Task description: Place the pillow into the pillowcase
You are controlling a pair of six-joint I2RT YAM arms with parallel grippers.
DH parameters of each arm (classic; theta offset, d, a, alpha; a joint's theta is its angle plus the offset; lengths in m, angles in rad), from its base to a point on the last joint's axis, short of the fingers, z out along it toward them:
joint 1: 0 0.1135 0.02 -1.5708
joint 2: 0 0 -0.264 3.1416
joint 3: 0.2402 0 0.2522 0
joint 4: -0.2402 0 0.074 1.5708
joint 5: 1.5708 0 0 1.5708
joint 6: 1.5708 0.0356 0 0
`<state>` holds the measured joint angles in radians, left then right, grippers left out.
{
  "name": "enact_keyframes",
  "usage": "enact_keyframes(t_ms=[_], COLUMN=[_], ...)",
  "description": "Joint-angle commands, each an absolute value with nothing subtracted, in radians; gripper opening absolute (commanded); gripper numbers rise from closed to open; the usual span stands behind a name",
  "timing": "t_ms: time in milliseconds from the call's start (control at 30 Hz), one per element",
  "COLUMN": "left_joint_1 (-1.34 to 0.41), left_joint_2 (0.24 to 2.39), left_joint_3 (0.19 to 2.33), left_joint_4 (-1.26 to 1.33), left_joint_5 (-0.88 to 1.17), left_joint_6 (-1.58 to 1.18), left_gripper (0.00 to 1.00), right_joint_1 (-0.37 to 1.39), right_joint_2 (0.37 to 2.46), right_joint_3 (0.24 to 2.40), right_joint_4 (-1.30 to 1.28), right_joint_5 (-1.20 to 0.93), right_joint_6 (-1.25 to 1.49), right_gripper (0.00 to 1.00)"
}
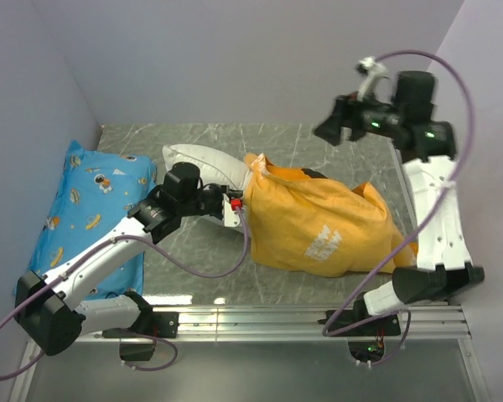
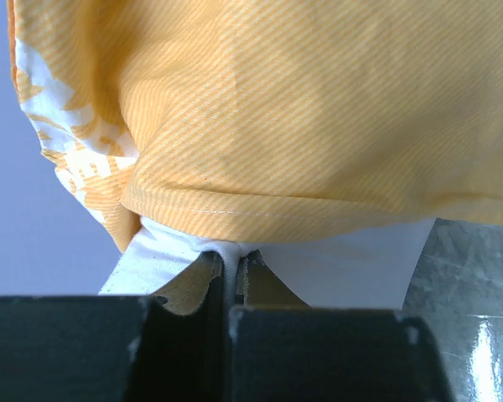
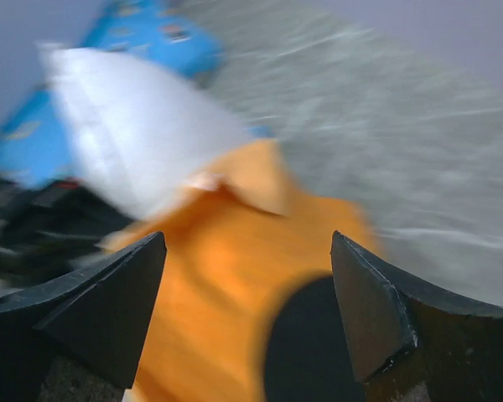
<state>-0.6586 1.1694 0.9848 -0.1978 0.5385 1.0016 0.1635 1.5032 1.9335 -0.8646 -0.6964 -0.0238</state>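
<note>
White pillow [image 1: 197,161], partly sleeved in orange pillowcase [image 1: 318,222], was pinched near the hem by left gripper [image 2: 232,261], apparently to be fed inward; right gripper [image 3: 247,243] was held wide open, raised clear.

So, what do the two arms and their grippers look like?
The left arm and right arm have white links, black joints and loose purple cables. The right gripper has black wedge fingers; the left gripper shows tan inner pads.

Blurry picture: the right hand [image 3: 245,243] has its fingers spread wide over the orange pillowcase [image 3: 226,310], pillow [image 3: 142,142] poking out of the pillowcase's far end, blue pillow [image 3: 159,38] beyond that, grey marbled bench [image 3: 402,126] right of the pillowcase
</note>
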Motion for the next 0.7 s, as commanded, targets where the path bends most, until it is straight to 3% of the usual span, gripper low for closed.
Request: enact_keyframes(t_ms=[0, 200, 300, 467, 500, 600, 633, 667], left_joint_1=[-0.644, -0.643, -0.638, -0.634, -0.634, -0.641, -0.649, -0.663], left_joint_2=[1.126, 1.193, 1.21, 1.135, 1.132, 1.152, 1.151, 1.137], left_joint_3=[0.965, 1.012, 1.028, 0.982, 0.976, 0.996, 0.983, 0.965], left_joint_4=[-0.146, -0.135, -0.114, -0.144, -0.149, -0.225, -0.227, -0.227], left_joint_5=[0.566, 0.366, 0.23, 0.236, 0.218, 0.183, 0.167, 0.149], left_joint_6=[0.977, 0.773, 0.687, 0.713, 0.706, 0.635, 0.594, 0.58], left_gripper=[0.0, 0.0, 0.0, 0.0, 0.0, 0.0, 0.0, 0.0], right_joint_1=[0.016, -0.178, -0.158, -0.046, -0.035, -0.008, -0.005, 0.036], right_joint_2=[1.391, 1.387, 1.352, 1.284, 1.285, 1.292, 1.29, 1.287], right_joint_3=[1.905, 1.876, 1.816, 1.544, 1.502, 1.376, 1.359, 1.332], right_joint_4=[-1.178, -1.383, -1.443, -1.442, -1.443, -1.433, -1.39, -1.259], right_joint_5=[-0.655, -0.756, -0.831, -0.743, -0.738, -0.795, -0.799, -0.779], right_joint_6=[-0.357, -0.514, -0.577, -0.641, -0.631, -0.633, -0.609, -0.509], right_gripper=[0.87, 0.87, 0.9, 0.92, 0.89, 0.6, 0.38, 0.26])
